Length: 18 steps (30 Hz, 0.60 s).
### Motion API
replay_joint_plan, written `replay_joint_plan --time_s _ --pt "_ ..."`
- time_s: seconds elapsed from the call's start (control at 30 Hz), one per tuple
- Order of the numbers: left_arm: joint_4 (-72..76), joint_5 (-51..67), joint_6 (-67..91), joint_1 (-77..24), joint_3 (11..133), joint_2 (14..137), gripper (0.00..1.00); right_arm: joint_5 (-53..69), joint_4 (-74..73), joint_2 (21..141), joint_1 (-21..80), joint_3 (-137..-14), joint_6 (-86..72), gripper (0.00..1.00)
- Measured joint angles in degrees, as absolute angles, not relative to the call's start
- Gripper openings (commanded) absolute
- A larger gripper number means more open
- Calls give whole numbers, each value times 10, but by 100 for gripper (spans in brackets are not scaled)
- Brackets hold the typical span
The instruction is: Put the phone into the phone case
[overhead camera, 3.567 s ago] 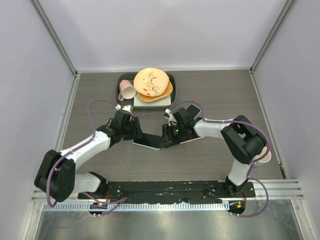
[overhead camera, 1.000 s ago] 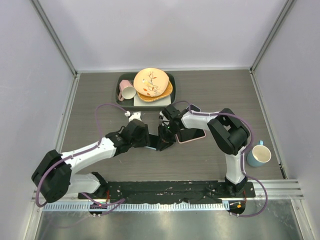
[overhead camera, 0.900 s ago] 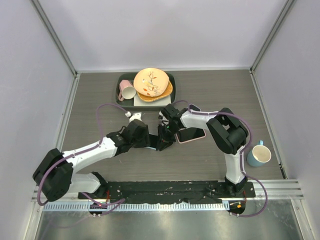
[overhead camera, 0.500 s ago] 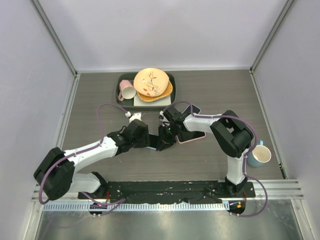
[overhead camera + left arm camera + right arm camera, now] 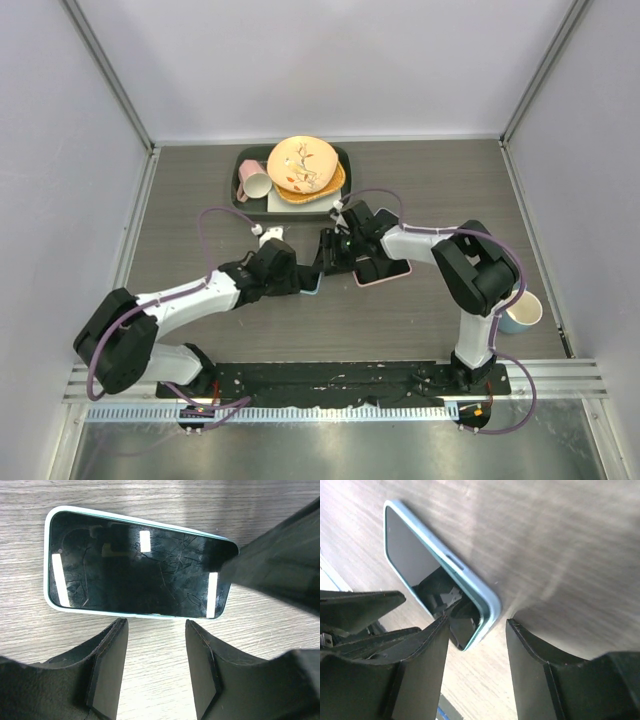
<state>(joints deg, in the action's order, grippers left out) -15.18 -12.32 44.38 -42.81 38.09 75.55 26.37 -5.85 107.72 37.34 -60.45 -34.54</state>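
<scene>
The phone [image 5: 137, 580], black-screened with a pale teal rim, lies flat on the wooden table. Only a sliver of the phone [image 5: 313, 285] shows in the top view, between the two grippers. My left gripper [image 5: 156, 626] stands open just short of its long edge, with bare table between the fingers. My right gripper [image 5: 479, 625] is open over one corner of the phone [image 5: 435, 580] and grips nothing. Just right of the right gripper [image 5: 331, 258] lies the pink phone case [image 5: 388, 270], open side up. The left gripper [image 5: 300, 278] hides most of the phone from above.
A dark tray [image 5: 240, 165] at the back holds stacked plates [image 5: 303, 163] and a pink cup [image 5: 253, 183]. A blue mug [image 5: 520, 312] stands at the right, behind the right arm's elbow. Side walls close in the table.
The right gripper's jaws have opened and let go of the phone, and its wrist has shifted a little right and back. The left arm has hardly moved.
</scene>
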Motion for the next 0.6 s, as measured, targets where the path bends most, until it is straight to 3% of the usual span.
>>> replay_joint_plan --time_s 0.3,0.6 --pt "-152 -118 429 -427 404 805 53 258 -23 1088 338 -602 -335 41" --pt "-203 -109 415 -423 456 851 51 285 6 1099 337 -595 -326 38"
